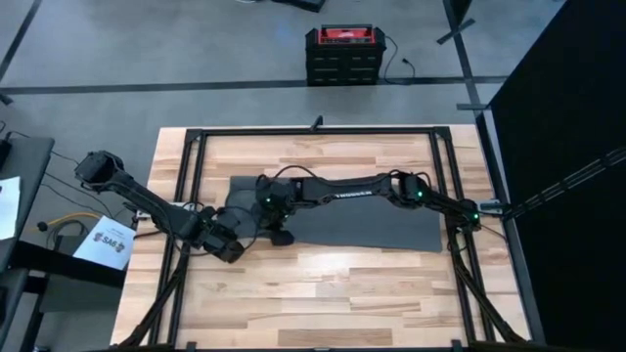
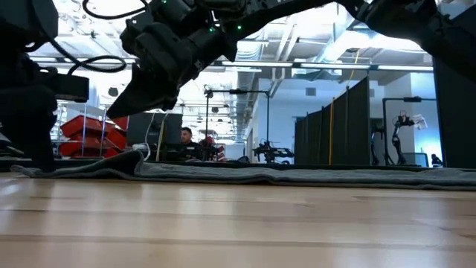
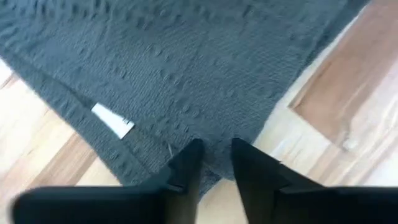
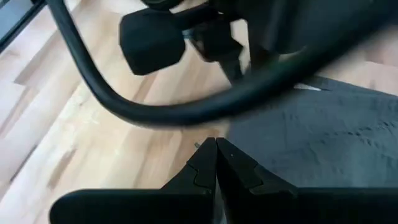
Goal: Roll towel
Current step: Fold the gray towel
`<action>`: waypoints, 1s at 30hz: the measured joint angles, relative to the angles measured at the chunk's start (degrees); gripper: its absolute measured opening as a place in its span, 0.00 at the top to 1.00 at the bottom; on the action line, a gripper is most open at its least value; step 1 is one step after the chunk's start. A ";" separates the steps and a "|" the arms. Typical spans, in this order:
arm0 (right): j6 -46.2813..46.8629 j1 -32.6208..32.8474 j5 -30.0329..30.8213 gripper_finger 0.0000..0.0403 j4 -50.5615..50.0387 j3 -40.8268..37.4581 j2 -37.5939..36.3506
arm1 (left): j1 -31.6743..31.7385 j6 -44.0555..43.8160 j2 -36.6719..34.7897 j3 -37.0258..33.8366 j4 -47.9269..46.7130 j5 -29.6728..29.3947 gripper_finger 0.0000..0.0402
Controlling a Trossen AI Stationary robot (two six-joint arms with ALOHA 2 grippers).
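You see the pale wooden slatted table (image 1: 323,284) whole only from the high view, with the plain dark grey soft rectangular towel (image 1: 372,223) spread flat across its middle, long side running left to right. From table height the towel (image 2: 297,176) is just a thin dark strip, with one small raised fold at its left end.

The long dark right arm (image 1: 342,192) reaches leftward over the towel, and its cables and links hide part of the left end from above. The dark left arm (image 1: 147,202) comes in from the table's left edge.

The left gripper (image 3: 214,163) sits at the towel's near left corner; its wrist view shows the textured weave (image 3: 186,68), a small white label (image 3: 113,121) near the hem, and the two fingers slightly parted with the cloth's corner running between them, though you cannot tell how firmly they pinch it.

The right gripper (image 4: 216,163) is near the towel's left end, fingers pressed together with nothing between them, tips at the cloth's edge (image 4: 323,137); the other arm's dark body blocks much beyond it.
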 joint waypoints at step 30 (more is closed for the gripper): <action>-1.59 4.51 3.37 1.00 -9.04 -0.04 -0.48 | -0.33 34.96 5.00 7.85 -3.74 1.72 0.89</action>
